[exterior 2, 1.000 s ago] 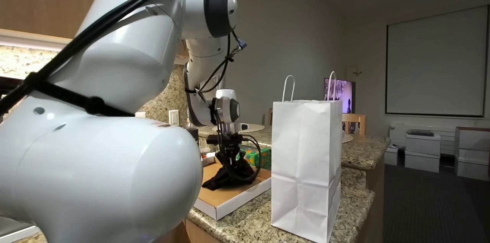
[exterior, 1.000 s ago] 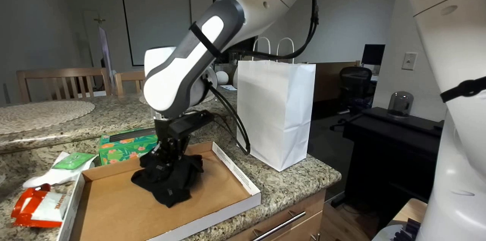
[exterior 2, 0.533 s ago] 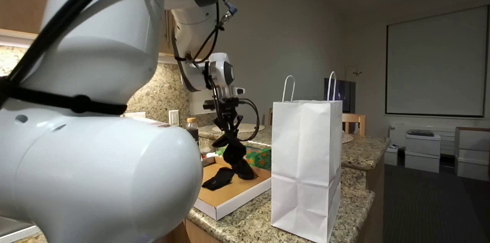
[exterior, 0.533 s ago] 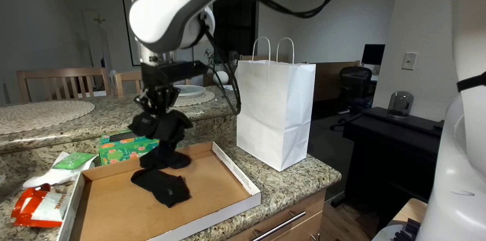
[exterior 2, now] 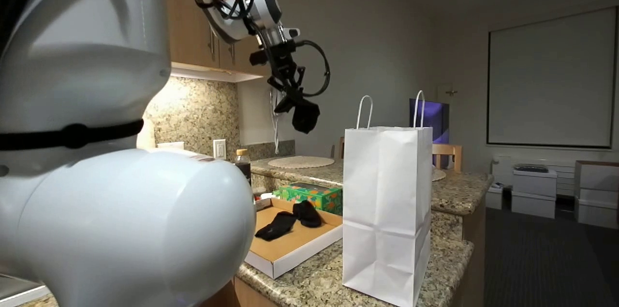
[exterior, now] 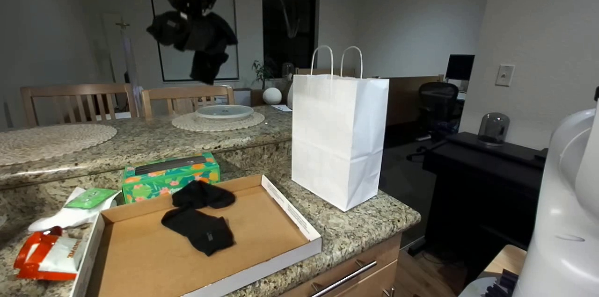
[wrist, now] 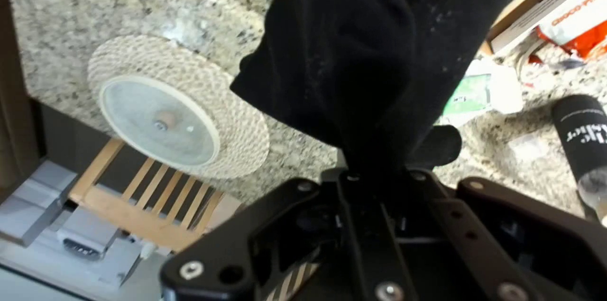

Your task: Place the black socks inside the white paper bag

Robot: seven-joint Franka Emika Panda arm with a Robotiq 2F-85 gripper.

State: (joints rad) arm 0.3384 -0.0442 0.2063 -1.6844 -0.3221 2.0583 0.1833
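My gripper (exterior: 191, 12) is shut on a limp bundle of black socks (exterior: 201, 35), high above the counter. In an exterior view the held socks (exterior 2: 305, 116) hang below the fingers, apart from the bag. They fill much of the wrist view, where dark fabric (wrist: 341, 54) spreads out from the fingertips and hides them partly. Further black socks, one toward the back (exterior: 202, 194) and one nearer the front (exterior: 201, 231), lie in a shallow cardboard tray. The white paper bag (exterior: 323, 138) stands upright on the counter, right of the tray, handles up; its inside is hidden.
The cardboard tray (exterior: 292, 203) has low white walls. Behind it sits a green flowered box (exterior: 171, 177); red and green packets (exterior: 51, 255) lie to its left. A raised counter with a lidded dish (exterior: 224, 111) runs behind. A dark bottle (exterior 2: 243, 167) stands near the tray.
My gripper has risen from the tray to high above it, carrying a bundle of socks. Other socks stayed behind in the tray. The bag has not moved.
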